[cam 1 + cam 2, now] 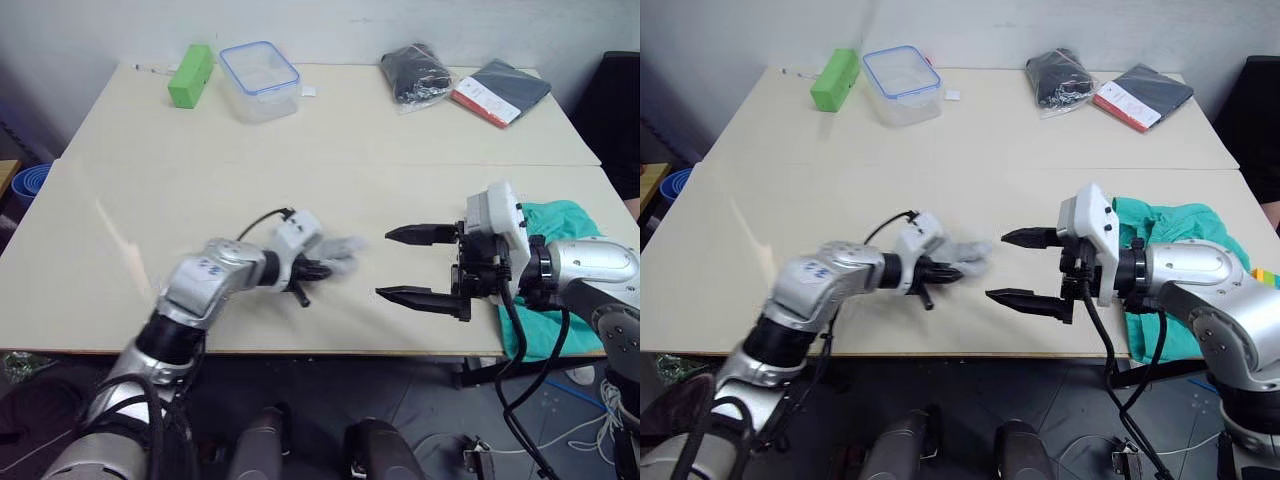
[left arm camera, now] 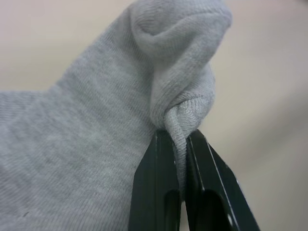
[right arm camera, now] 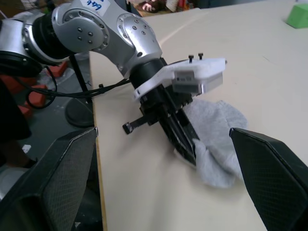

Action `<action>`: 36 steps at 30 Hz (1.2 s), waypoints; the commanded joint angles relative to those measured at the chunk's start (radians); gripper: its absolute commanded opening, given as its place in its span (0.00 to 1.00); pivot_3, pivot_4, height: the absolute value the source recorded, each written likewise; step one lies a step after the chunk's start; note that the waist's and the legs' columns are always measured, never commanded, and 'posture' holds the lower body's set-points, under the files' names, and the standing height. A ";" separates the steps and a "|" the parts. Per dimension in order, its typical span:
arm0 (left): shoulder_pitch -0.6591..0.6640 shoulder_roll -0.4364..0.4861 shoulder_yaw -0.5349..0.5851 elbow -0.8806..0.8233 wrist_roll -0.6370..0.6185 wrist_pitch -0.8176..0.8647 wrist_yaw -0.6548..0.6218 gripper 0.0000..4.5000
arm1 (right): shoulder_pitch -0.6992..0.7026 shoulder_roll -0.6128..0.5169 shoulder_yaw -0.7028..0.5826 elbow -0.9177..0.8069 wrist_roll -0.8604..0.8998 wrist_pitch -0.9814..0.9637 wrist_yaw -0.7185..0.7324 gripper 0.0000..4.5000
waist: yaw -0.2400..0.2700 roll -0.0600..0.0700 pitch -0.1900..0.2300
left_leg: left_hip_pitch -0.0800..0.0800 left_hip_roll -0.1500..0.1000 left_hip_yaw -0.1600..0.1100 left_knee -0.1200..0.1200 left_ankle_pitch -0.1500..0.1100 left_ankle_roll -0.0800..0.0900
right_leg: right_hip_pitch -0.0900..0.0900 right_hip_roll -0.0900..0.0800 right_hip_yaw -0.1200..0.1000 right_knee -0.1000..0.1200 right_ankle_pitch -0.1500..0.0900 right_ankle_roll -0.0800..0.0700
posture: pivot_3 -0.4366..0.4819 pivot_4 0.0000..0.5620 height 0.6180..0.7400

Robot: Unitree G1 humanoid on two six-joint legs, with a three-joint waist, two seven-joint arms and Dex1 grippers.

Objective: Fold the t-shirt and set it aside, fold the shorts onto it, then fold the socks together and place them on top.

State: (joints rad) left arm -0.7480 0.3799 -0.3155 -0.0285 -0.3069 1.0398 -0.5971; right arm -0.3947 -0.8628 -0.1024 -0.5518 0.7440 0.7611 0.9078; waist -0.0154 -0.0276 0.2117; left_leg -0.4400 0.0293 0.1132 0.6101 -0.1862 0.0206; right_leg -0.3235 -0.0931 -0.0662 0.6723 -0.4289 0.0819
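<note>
A light grey sock [image 1: 340, 250] lies bunched near the table's front edge, in the middle. My left gripper [image 1: 318, 270] is shut on a fold of this sock [image 2: 96, 144], which is pinched between its black fingers [image 2: 149, 187]. My right gripper [image 1: 384, 264] hovers just right of the sock, open wide, its tips pointing at the left gripper. In the right wrist view the sock [image 3: 216, 139] sits between its spread fingers [image 3: 57, 168]. The teal shorts [image 1: 1170, 225] lie crumpled at the table's right edge, partly under my right arm. The t-shirt is out of view.
At the back of the table [image 1: 150, 200] stand a green box [image 1: 191, 75] and a clear container with a blue rim [image 1: 259, 78]. A black bagged cloth [image 1: 415, 75] and a dark book with a red edge [image 1: 500, 92] lie at the back right.
</note>
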 commanded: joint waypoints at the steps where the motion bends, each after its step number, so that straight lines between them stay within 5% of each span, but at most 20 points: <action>1: -0.035 -0.039 0.062 -0.006 -0.017 0.019 0.023 0.18 | 0.050 -0.034 0.023 -0.036 -0.108 -0.075 -0.015 1.00 | 0.001 0.000 0.000 | 0.000 0.000 0.000 0.000 0.000 0.000 | 0.000 0.000 0.000 0.001 0.000 0.000 | 0.48 0.27 1.00; 6: -0.037 -0.007 0.127 -0.096 -0.085 0.092 -0.028 0.52 | 0.111 -0.035 0.049 -0.050 -0.185 -0.123 -0.024 1.00 | -0.001 0.000 0.000 | 0.000 0.000 0.000 0.001 0.000 0.000 | 0.000 0.000 0.000 0.000 0.000 0.000 | 0.48 0.27 1.00; 10: -0.067 0.153 0.189 -0.121 -0.152 0.126 -0.152 0.80 | 0.139 -0.024 0.081 -0.056 -0.241 -0.158 -0.043 1.00 | -0.005 0.000 0.000 | 0.000 0.000 -0.001 0.000 0.001 -0.001 | 0.001 0.000 -0.001 0.000 0.000 0.000 | 0.48 0.27 1.00; 13: -0.096 0.311 0.105 0.022 -0.037 -0.055 -0.248 0.80 | 0.148 -0.018 0.154 -0.039 -0.358 -0.246 -0.058 1.00 | -0.011 0.000 0.000 | 0.001 0.001 -0.001 -0.001 0.001 -0.002 | 0.001 0.001 -0.001 0.000 0.000 0.000 | 0.48 0.27 1.00; 15: -0.150 0.336 0.060 0.195 0.037 -0.188 -0.286 0.80 | 0.138 0.005 0.202 -0.018 -0.417 -0.289 -0.075 1.00 | -0.009 0.000 0.000 | 0.002 0.000 0.000 -0.001 0.001 -0.002 | 0.001 0.001 -0.001 0.000 0.000 0.000 | 0.48 0.27 1.00; 21: -0.358 0.217 0.018 0.653 0.147 -0.425 -0.389 0.80 | 0.061 0.101 0.337 0.104 -0.602 -0.425 -0.117 1.00 | 0.020 -0.001 0.001 | -0.002 -0.001 -0.001 0.002 0.001 0.000 | -0.001 0.000 -0.002 0.000 0.000 0.000 | 0.48 0.27 1.00; 31: -0.510 0.052 0.025 1.044 0.261 -0.593 -0.450 0.80 | -0.084 0.262 0.440 0.390 -0.790 -0.498 -0.186 1.00 | 0.004 -0.001 0.001 | -0.002 -0.001 0.000 0.002 0.001 -0.001 | -0.003 0.000 -0.002 0.003 0.000 0.000 | 0.48 0.27 1.00; 36: -0.525 0.015 0.027 1.145 0.318 -0.643 -0.444 0.55 | -0.095 0.313 0.450 0.468 -0.822 -0.532 -0.188 0.78 | -0.006 -0.001 0.001 | -0.002 -0.001 0.000 0.003 0.001 -0.001 | -0.003 0.000 -0.003 0.004 0.000 0.000 | 0.48 0.27 1.00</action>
State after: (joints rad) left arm -1.2547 0.4031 -0.2928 1.0974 -0.0115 0.4191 -1.0286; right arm -0.4791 -0.5529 0.3482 -0.0923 -0.0582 0.2526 0.7284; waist -0.0217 -0.0289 0.2125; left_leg -0.4419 0.0288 0.1128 0.6131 -0.1848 0.0199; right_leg -0.3258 -0.0934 -0.0693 0.6768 -0.4288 0.0824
